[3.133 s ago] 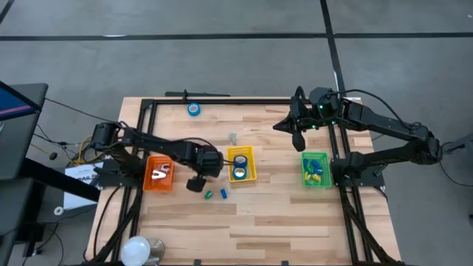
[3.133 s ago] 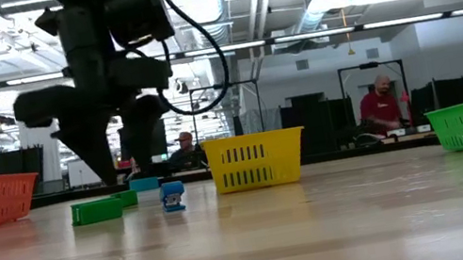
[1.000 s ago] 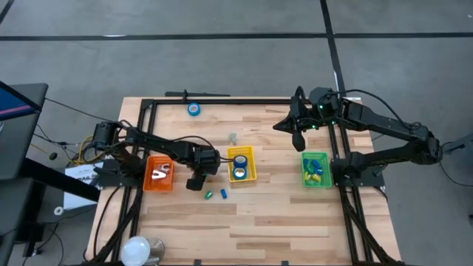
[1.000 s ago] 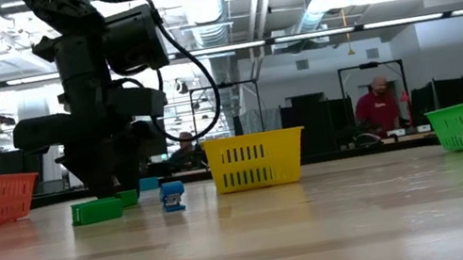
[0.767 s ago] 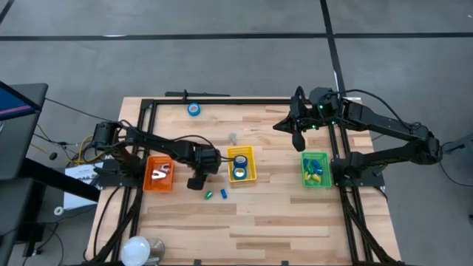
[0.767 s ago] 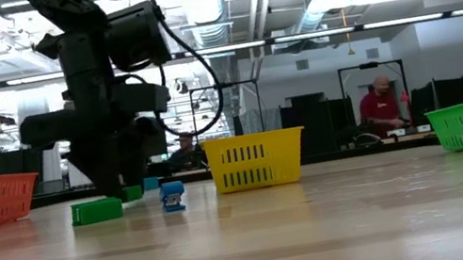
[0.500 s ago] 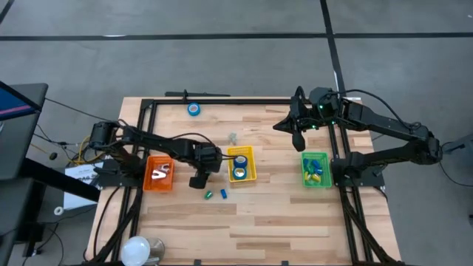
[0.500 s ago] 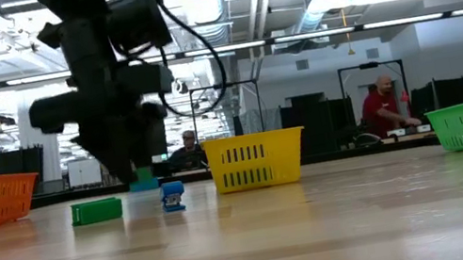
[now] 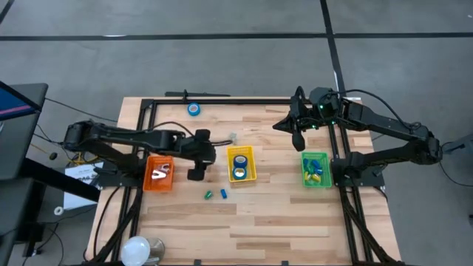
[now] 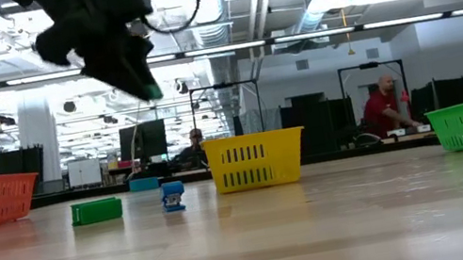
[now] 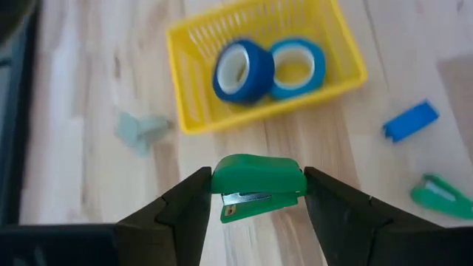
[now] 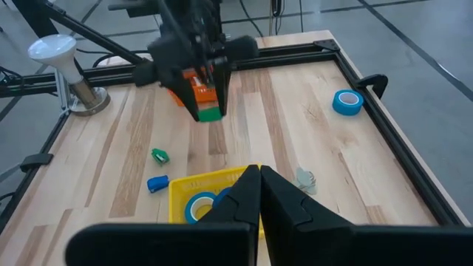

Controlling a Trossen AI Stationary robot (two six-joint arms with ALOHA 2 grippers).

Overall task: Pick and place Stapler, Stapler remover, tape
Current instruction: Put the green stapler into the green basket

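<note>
My left gripper hangs well above the table between the orange basket and the yellow basket, shut on a small green stapler. Two blue tape rolls lie in the yellow basket. A third roll rests flat near the far edge. Another green stapler and a blue blocky piece lie on the table near the yellow basket. A pale grey piece lies beyond that basket. My right gripper waits shut, high above the table's far right. My left gripper pinches the green stapler between its two fingers, one finger on each side of the body. The fingers come from above, pointing down. The stapler is lifted clear of the table and shows below the fingertips in the right wrist view.
A green basket with yellow and blue pieces stands at the right. A white dome-shaped lamp stands at the near left corner. A black frame rail runs along the table's edges. Bare wood lies across the near half.
My left gripper has risen from the table beside the orange basket with the green stapler, which is now lifted clear and high above the wood. The gripper has also shifted a little toward the far edge. The other green stapler and the blue piece have stayed put.
</note>
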